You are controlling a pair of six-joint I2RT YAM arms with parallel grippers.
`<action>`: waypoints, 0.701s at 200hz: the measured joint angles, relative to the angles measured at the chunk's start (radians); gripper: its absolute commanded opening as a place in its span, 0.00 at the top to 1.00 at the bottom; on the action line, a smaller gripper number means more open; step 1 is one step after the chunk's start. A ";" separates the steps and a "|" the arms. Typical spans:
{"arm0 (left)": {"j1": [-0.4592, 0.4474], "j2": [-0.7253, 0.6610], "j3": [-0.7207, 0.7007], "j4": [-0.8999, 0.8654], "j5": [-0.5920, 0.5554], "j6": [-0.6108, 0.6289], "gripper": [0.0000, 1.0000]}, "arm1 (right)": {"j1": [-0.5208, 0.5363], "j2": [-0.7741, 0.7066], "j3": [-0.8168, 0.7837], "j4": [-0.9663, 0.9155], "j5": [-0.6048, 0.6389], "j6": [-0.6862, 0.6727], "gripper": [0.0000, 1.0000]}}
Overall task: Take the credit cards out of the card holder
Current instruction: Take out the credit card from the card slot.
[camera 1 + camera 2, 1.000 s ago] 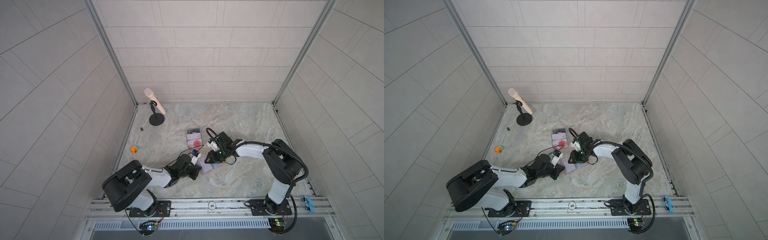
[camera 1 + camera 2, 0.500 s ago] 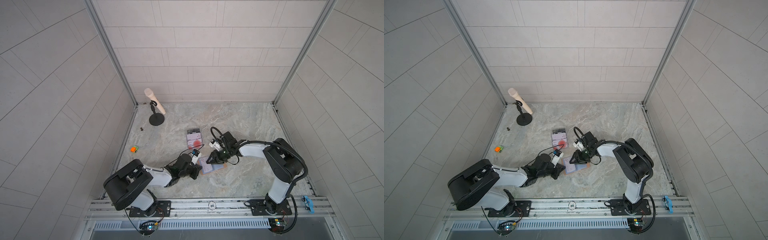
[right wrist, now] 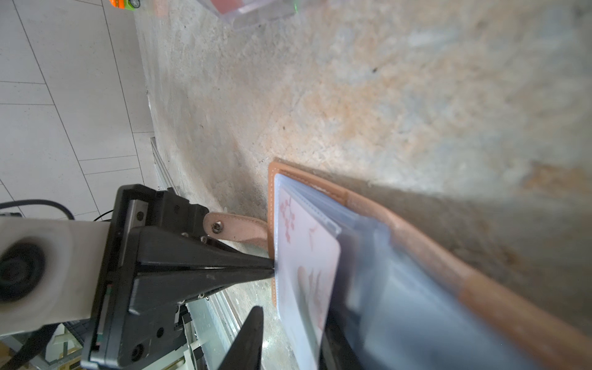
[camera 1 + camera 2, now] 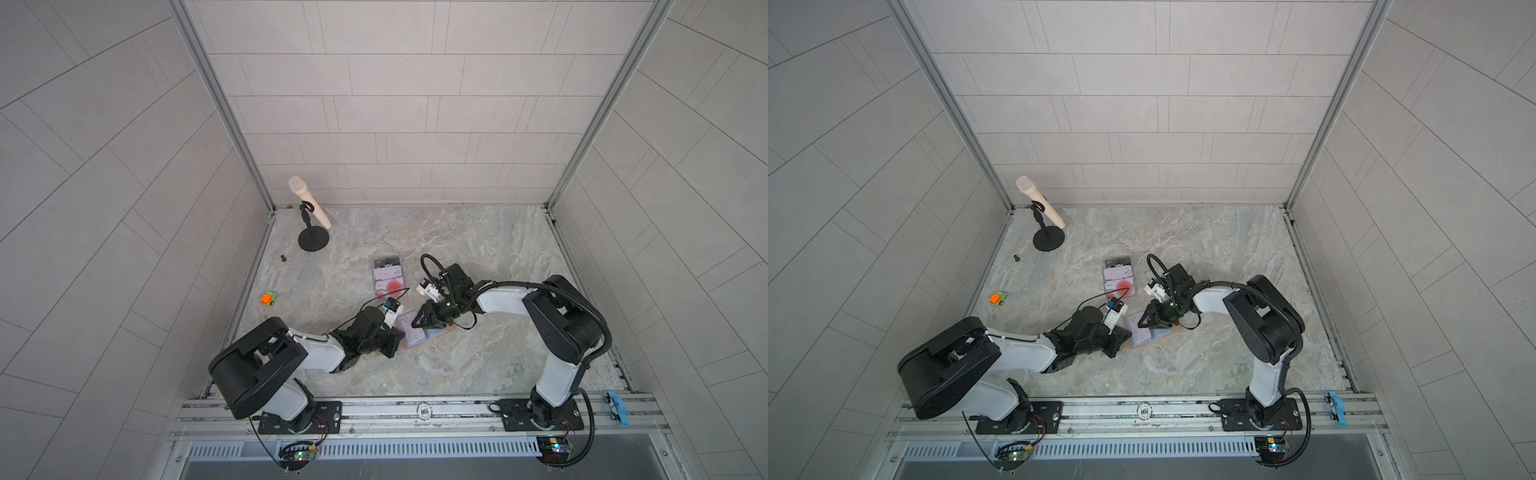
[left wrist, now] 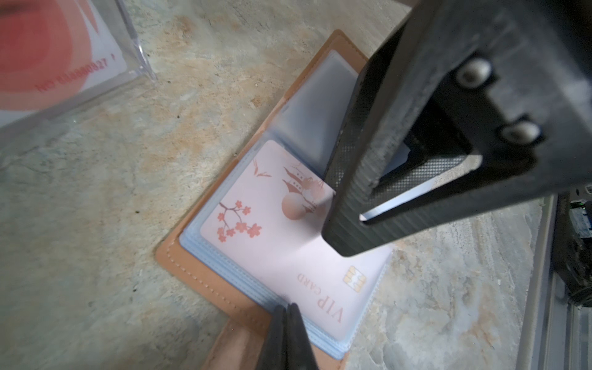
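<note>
The card holder (image 4: 432,335) (image 4: 1160,332) is tan leather with clear sleeves and lies open on the marble floor. Its top sleeve holds a pale pink credit card (image 5: 272,230) (image 3: 307,256) printed with blossoms and "VIP CARD". My left gripper (image 5: 286,308) (image 4: 398,335) (image 4: 1125,333) is shut, with its tips pressing the holder's sleeve edge (image 3: 272,269) beside the snap strap (image 3: 224,229). My right gripper (image 3: 294,317) (image 4: 415,324) (image 4: 1144,322) is open, its jaws astride the top sleeve and card. A gap shows between one of the right gripper's fingers (image 3: 253,333) and the sleeve.
A clear plastic box (image 4: 388,278) (image 4: 1119,278) (image 5: 96,73) of other cards lies just behind the holder. A microphone on a round stand (image 4: 312,216) stands at the back left. An orange toy car (image 4: 269,298) and a small dark screw (image 4: 284,258) lie near the left wall.
My right gripper has shifted slightly to the right over the holder's top sleeve, and its jaws have narrowed. The left gripper has stayed shut on the holder's edge.
</note>
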State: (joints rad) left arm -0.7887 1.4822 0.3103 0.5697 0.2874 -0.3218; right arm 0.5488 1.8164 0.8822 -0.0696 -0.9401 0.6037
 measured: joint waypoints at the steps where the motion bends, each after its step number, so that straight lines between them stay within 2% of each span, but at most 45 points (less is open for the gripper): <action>1: 0.000 0.000 0.000 0.000 0.000 0.000 1.00 | 0.000 0.001 0.000 0.000 0.000 0.000 0.71; 140: -0.004 -0.070 0.066 -0.112 -0.059 -0.005 1.00 | 0.001 0.037 -0.006 0.069 -0.004 0.045 0.79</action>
State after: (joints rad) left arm -0.7925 1.4120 0.3767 0.4580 0.2283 -0.3267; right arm 0.5499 1.8534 0.8764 -0.0006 -0.9440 0.6483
